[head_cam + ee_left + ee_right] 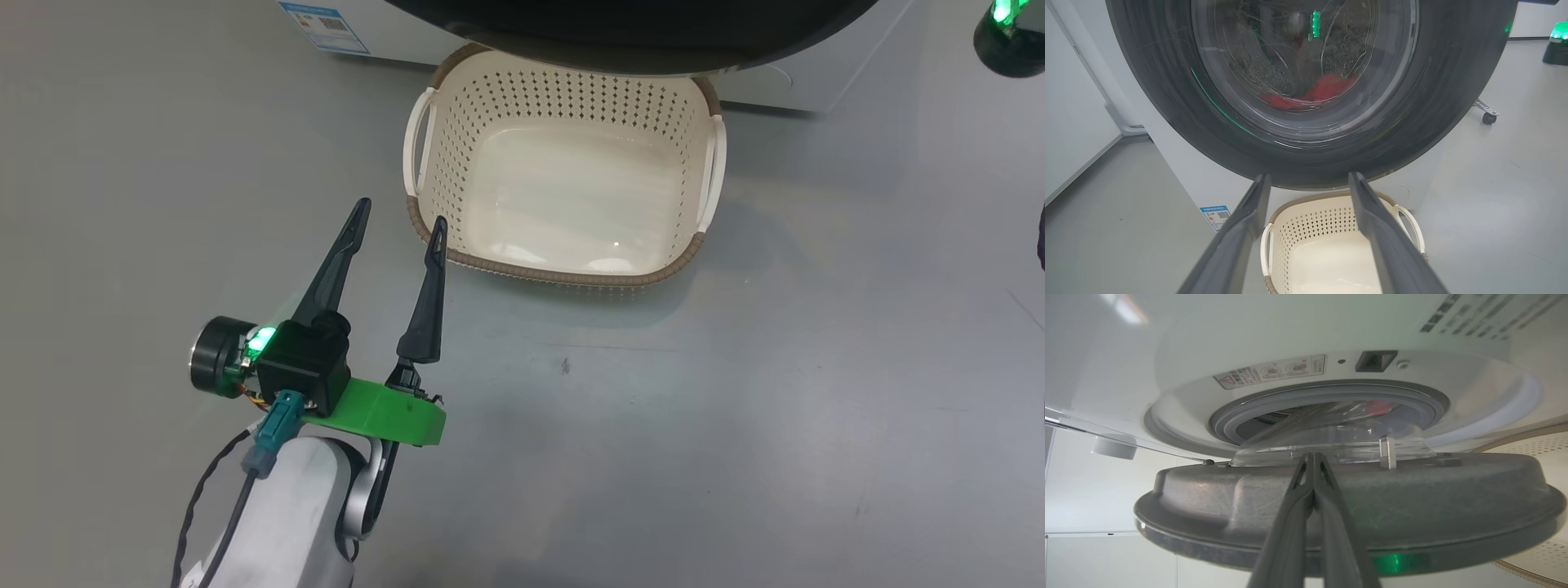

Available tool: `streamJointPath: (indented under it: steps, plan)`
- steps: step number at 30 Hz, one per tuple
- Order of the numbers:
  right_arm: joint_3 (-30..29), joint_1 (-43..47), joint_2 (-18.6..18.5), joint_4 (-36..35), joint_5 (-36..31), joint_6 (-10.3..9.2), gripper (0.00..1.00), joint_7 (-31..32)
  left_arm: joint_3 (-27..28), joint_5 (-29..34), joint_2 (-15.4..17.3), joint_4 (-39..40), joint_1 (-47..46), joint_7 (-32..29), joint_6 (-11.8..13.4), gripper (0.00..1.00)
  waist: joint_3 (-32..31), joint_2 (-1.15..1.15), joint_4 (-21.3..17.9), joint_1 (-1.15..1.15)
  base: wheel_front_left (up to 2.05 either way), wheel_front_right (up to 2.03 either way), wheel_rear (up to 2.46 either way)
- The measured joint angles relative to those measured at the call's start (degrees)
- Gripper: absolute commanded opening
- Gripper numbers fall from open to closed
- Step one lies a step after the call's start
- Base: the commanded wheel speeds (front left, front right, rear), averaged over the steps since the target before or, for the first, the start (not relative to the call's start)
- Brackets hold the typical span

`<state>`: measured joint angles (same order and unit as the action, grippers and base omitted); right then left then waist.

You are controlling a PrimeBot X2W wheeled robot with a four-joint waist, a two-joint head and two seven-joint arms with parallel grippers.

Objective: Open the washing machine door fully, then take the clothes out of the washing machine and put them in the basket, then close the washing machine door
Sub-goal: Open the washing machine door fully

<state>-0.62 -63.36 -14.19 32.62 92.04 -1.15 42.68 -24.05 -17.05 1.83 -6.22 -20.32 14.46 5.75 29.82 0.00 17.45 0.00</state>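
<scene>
The washing machine door (pixel 1167 102) stands ajar, its black rim wide in the left wrist view and along the top of the head view (pixel 637 33). Red clothes (pixel 1310 94) show through its glass, lying in the drum (pixel 1378 405). My right gripper (pixel 1312 456) is shut, its fingers lying against the door's grey inner face (pixel 1208 498), between door and washing machine (pixel 1290 326). The cream basket (pixel 433 196) stands empty on the floor below the door. My left gripper (pixel 402 214) is open with nothing in it, just left of the basket's near corner, pointing at the door (pixel 1308 179).
The machine's white front carries a blue label (pixel 326 24). A castor wheel (pixel 1488 116) stands on the grey floor right of the machine. White panels (pixel 1069 102) rise at the left. A dark green-lit part of my right arm (pixel 1008 37) shows at the upper right.
</scene>
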Motion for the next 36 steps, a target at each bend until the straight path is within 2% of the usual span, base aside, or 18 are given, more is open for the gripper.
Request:
streamJointPath:
  steps: [16,27,36]
  plan:
    - [1.3,8.8,3.2,0.1,2.1,4.02,0.00,3.7,0.4,0.0,0.0,-2.3,1.1,0.0,0.0,1.00,-5.1,0.00,-1.5,0.00,0.00,0.00,0.00]
    - [2.8,15.1,5.9,0.3,3.1,5.14,0.00,5.5,0.0,1.2,0.1,-4.7,4.3,0.0,0.0,1.00,-9.6,0.00,-2.2,0.00,0.00,0.00,0.00]
    - [4.1,20.9,8.2,-0.4,4.6,5.91,0.00,7.5,-1.2,2.1,0.1,-6.7,6.4,0.0,-1.0,1.00,-13.2,0.00,-2.4,0.00,0.00,0.00,0.00]
